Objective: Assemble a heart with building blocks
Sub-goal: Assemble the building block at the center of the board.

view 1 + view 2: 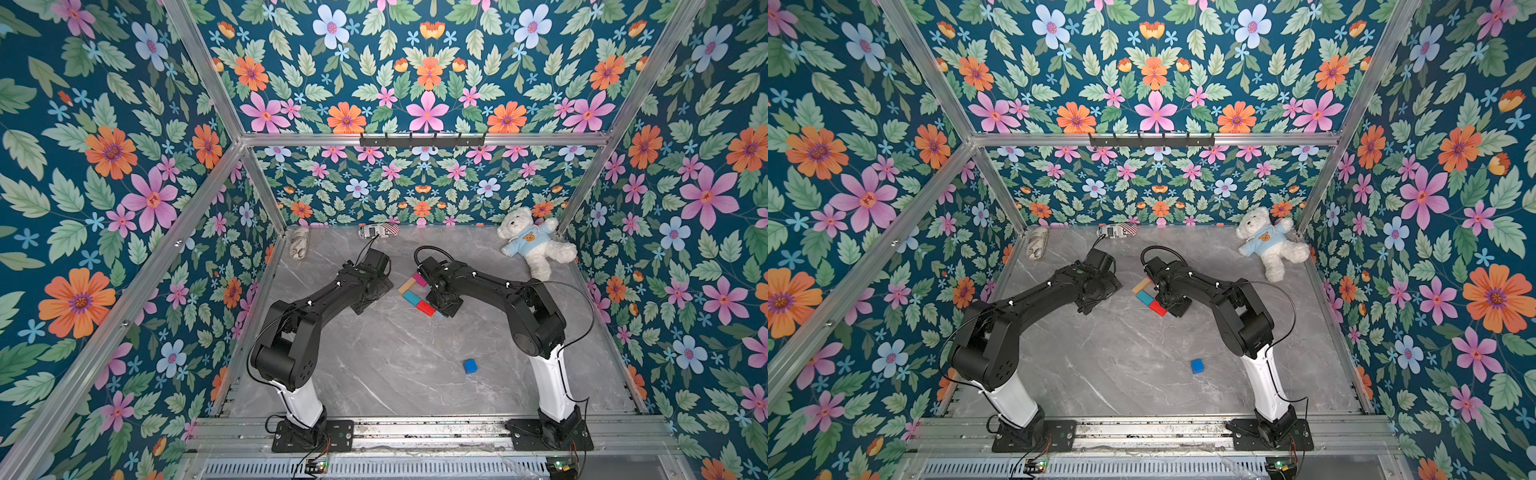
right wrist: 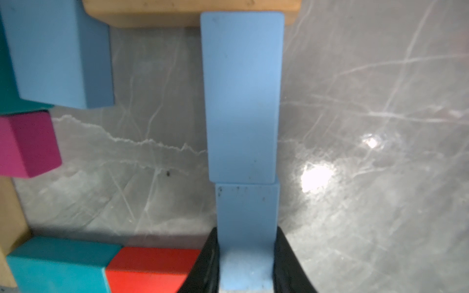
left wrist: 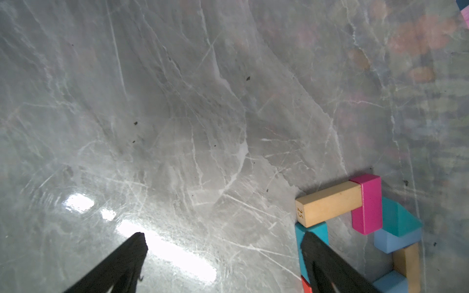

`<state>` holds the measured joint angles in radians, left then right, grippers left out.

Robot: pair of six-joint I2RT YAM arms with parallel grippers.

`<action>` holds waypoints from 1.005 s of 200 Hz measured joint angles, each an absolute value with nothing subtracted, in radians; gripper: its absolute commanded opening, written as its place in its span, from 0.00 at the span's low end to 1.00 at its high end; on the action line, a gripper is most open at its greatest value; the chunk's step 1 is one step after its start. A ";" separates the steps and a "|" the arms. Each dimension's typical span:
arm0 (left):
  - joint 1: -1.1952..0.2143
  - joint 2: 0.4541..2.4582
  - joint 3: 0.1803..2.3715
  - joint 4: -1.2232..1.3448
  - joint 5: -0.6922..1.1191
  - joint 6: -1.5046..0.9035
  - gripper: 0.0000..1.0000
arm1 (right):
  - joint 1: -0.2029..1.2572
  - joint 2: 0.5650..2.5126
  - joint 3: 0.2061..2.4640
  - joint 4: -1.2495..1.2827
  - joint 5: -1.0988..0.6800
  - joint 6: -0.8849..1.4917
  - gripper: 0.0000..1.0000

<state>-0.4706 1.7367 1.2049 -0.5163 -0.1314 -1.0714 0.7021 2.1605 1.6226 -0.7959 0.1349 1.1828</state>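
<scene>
Light blue block (image 2: 242, 101) pinched in the right claw (image 2: 245, 236) sits right at another light blue block, so a skewed release could knock the heart (image 1: 412, 296) apart; left claw (image 3: 223, 238) gapes wide.

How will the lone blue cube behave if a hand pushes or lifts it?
The blue cube rests on a flat face, so it should slide, not roll. The table looks glossy, so a push may send it skidding. It looks small and rigid, so probably light to lift.
</scene>
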 measured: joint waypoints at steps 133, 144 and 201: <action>-0.466 1.737 1.201 -0.515 -0.128 -1.071 0.98 | 0.702 2.160 1.621 -0.794 0.135 1.184 0.04; -0.466 1.737 1.201 -0.515 -0.128 -1.071 0.98 | 0.702 2.160 1.621 -0.794 0.135 1.184 0.09; -0.465 1.737 1.194 -0.510 -0.128 -1.071 0.99 | 0.702 2.160 1.619 -0.787 0.131 1.184 0.45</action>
